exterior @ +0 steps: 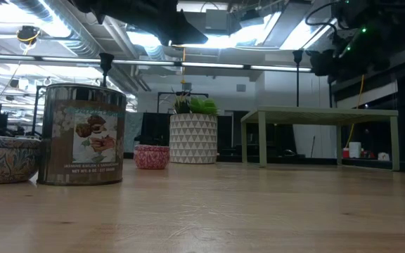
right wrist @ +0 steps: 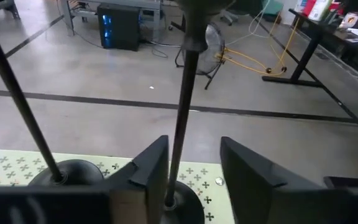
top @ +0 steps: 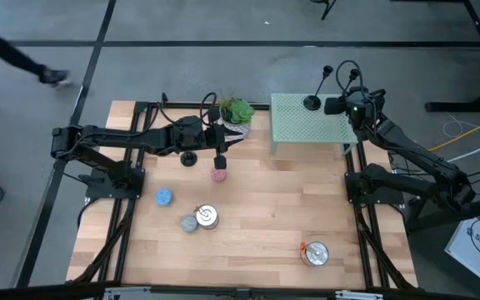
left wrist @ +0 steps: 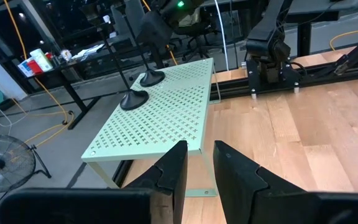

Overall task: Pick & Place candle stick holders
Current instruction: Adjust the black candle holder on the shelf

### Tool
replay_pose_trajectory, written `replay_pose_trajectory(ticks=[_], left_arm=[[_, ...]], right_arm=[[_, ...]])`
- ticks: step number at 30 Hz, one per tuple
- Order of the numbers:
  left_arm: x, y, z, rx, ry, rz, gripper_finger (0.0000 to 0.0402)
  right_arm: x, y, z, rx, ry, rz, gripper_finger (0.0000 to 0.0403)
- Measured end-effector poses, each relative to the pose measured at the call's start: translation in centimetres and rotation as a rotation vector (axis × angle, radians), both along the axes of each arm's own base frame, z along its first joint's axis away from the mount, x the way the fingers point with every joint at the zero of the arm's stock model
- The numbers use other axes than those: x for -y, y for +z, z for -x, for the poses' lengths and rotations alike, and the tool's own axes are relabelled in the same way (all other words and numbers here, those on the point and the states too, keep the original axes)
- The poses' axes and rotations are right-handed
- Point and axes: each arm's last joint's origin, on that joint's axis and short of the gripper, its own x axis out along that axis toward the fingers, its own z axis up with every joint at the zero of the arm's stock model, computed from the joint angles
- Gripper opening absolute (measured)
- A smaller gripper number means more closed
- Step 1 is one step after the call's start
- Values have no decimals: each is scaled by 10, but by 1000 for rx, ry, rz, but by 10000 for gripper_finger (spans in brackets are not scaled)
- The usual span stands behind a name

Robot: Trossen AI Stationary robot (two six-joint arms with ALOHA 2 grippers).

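A: Where are the thin black candle stick holders (top: 312,102) kept?

B: Two are seen on the pale green perforated stand (top: 298,125); one stem is straddled by the right gripper (right wrist: 194,171), jaws parted. Third holder (top: 189,157): on the wooden table (top: 265,217) under the left gripper (top: 220,158), grip can't be told. Round silver tins (top: 207,217): contents unclear.

Right gripper (right wrist: 194,165): two dark fingers (right wrist: 148,168) stand either side of a thin black stem of a candle stick holder (right wrist: 182,124), a visible gap remaining on one side. Its round base rests on the pale green perforated shelf (right wrist: 5,165). A second holder (right wrist: 58,174) stands just beside. Grey floor (right wrist: 104,81) lies beyond.
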Motion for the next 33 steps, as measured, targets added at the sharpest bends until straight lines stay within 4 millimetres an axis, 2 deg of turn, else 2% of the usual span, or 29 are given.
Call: replay_pose_trajectory(ticks=[6,22,33], left_arm=[[0,0,0,0,0,0,72],[0,0,0,1,1,3,72],[0,0,0,0,1,3,72]], right_arm=[[0,0,0,0,-1,1,81],[0,0,0,-4,1,0,10],[0,0,0,-9,2,-2,2]])
